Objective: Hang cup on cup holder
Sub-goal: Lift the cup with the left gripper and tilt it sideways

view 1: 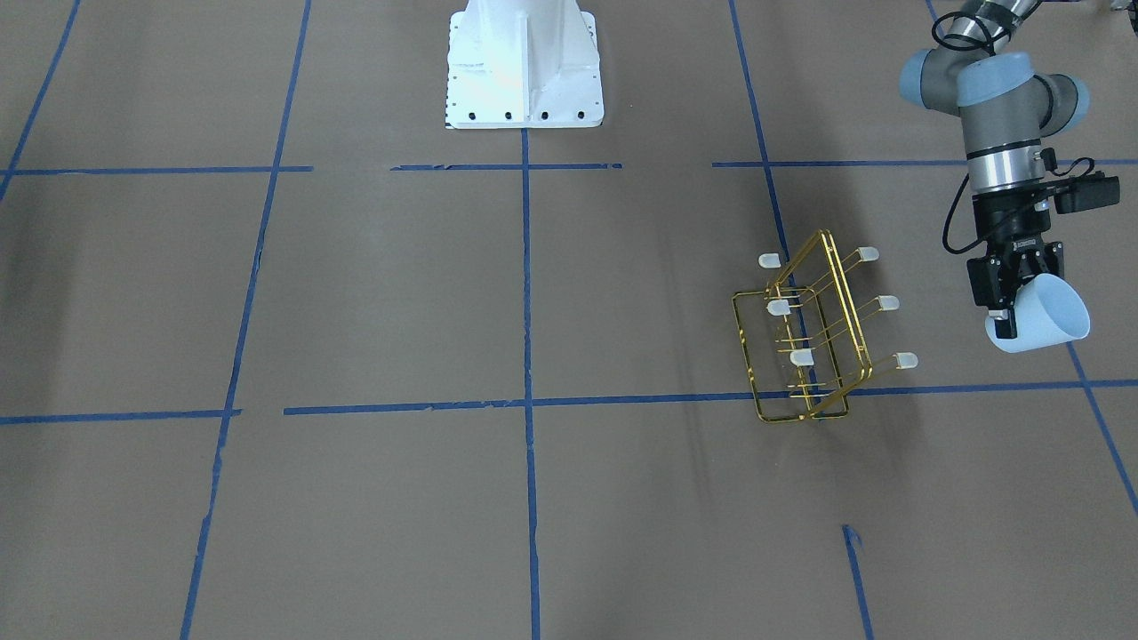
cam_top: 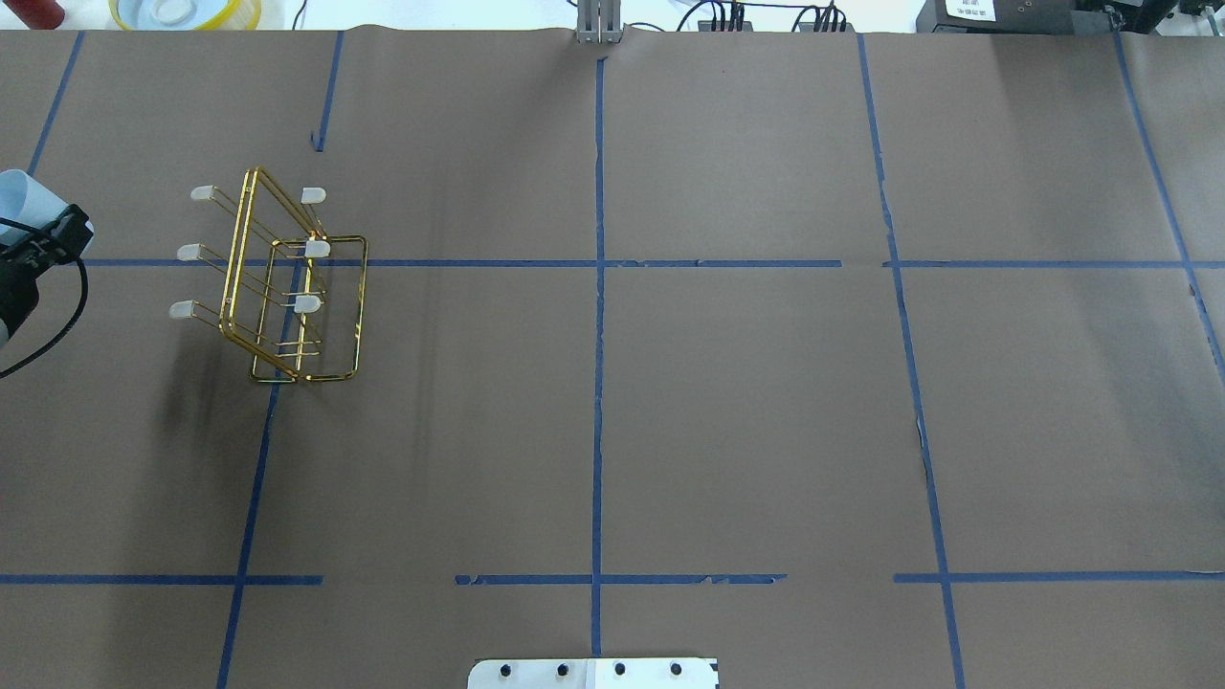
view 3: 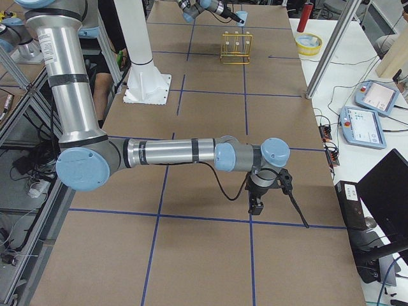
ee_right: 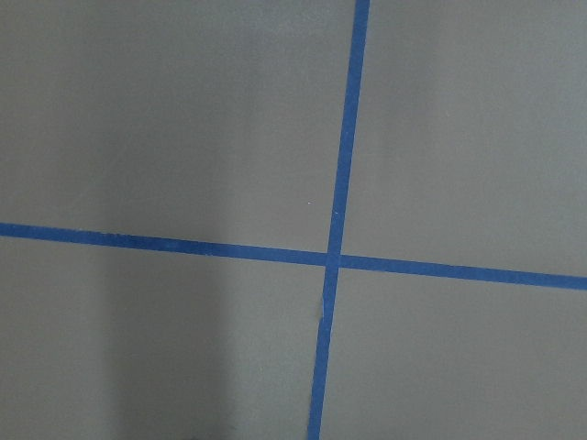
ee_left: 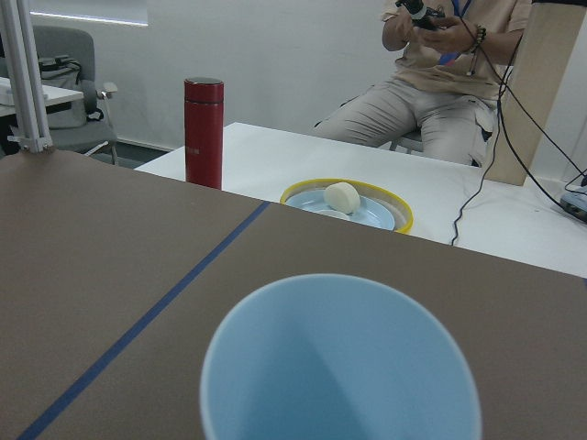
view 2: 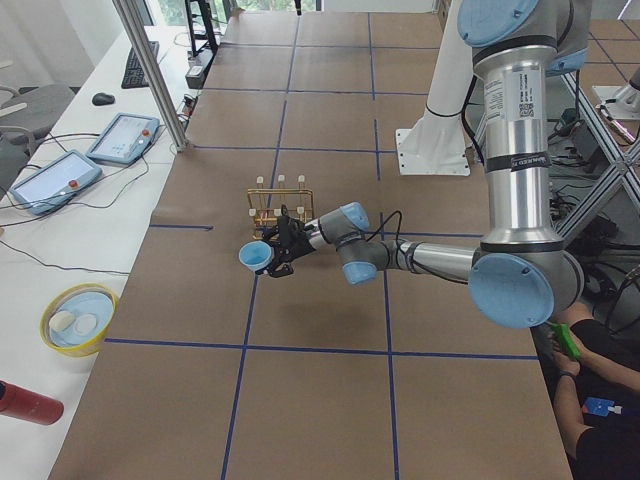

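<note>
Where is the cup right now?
In the front-facing view the cup is near the right edge, gripped by the left pincer, apart from the cup holder, which stands further left in that view.

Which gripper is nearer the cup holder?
Left. The left gripper holds the cup beside the cup holder; the right gripper hangs far away at the opposite end.

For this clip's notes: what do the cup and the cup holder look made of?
The cup: probably plastic, pale blue, smooth, unmarked, thin-walled. The cup holder: thin metal wire, it seems, with a shiny gold finish. Its prong caps look whitish, perhaps plastic or rubber.
</note>
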Action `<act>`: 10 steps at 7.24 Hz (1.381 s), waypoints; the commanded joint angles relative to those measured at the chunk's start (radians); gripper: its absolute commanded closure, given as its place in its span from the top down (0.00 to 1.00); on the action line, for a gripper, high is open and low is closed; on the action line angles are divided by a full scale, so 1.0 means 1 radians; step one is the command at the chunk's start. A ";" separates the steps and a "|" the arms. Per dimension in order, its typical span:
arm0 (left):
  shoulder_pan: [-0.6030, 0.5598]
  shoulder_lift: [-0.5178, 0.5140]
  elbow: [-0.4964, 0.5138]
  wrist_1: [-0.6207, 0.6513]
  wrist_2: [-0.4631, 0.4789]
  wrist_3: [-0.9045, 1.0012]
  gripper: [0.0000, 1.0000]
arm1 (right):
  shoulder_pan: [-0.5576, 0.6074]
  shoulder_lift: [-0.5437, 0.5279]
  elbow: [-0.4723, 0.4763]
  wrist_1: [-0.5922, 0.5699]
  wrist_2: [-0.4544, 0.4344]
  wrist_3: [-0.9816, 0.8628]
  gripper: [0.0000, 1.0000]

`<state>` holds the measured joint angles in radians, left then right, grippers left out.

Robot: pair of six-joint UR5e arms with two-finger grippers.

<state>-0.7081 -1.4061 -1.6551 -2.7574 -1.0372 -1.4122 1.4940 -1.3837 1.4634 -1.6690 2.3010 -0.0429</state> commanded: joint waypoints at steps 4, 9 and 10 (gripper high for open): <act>-0.007 0.075 -0.086 -0.506 -0.026 -0.392 0.00 | 0.000 0.000 0.000 0.000 0.000 0.000 1.00; -0.005 0.061 -0.126 -0.689 -0.023 -0.969 0.00 | 0.000 0.000 0.000 0.000 0.000 0.000 1.00; 0.004 0.059 -0.126 -0.689 -0.020 -1.067 0.00 | 0.000 0.000 0.000 0.000 0.000 0.000 1.00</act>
<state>-0.7110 -1.3442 -1.7747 -3.4428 -1.0598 -2.3525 1.4941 -1.3837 1.4634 -1.6690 2.3010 -0.0430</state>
